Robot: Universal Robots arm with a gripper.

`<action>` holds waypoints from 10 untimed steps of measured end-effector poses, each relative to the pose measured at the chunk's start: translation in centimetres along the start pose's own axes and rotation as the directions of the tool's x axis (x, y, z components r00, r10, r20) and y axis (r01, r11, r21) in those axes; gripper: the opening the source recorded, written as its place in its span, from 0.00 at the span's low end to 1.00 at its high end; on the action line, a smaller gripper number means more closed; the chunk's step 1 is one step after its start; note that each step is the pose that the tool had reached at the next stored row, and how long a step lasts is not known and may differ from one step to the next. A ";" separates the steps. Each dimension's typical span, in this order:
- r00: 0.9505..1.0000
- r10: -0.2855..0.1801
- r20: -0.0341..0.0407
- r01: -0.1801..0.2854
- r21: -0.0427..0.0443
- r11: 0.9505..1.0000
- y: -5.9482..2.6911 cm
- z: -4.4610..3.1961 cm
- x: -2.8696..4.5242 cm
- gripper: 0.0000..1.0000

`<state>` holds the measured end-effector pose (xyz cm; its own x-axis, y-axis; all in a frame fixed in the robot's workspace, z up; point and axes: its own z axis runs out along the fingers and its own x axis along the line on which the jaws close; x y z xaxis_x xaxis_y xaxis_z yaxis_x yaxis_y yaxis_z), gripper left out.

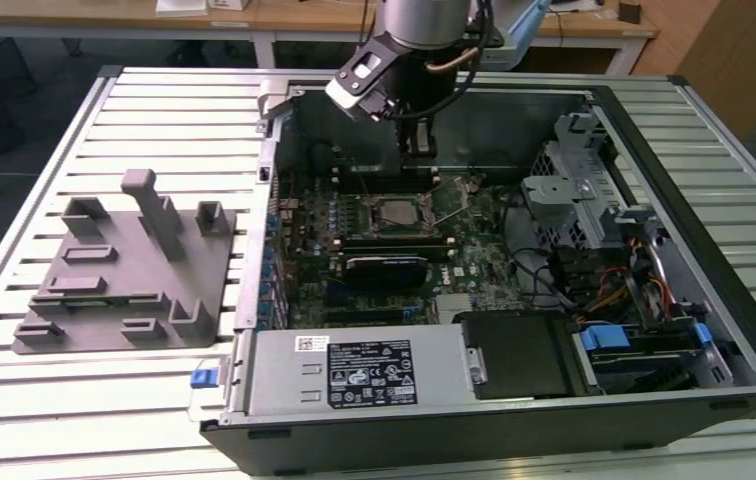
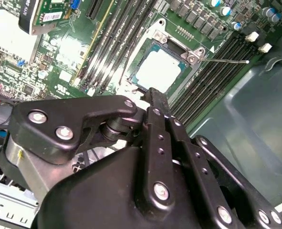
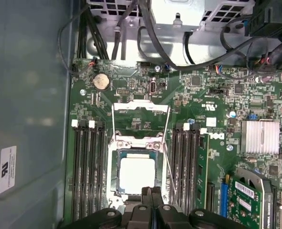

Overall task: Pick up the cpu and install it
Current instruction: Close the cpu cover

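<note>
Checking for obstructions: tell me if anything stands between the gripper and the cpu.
Nothing visible does. The cpu lies bare in its socket, the retention frame swung open, and the gripper is well above it.

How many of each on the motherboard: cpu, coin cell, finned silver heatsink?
cpu: 1
coin cell: 1
finned silver heatsink: 1
Total: 3
</note>
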<state>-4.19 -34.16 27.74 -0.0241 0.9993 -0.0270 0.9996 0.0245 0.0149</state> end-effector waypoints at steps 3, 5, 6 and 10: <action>1.000 0.000 0.000 0.000 0.000 1.000 0.55 0.01 -0.02 0.11; 1.000 0.000 0.000 0.000 0.000 1.000 1.00 0.01 -0.03 0.11; 1.000 0.000 0.000 0.000 0.000 1.000 1.17 0.01 -0.04 0.11; 1.000 0.000 0.000 0.000 0.000 1.000 2.11 0.03 -0.06 0.11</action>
<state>-2.08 -34.17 27.74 -0.0240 0.9993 -0.0271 0.9996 0.0244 0.0148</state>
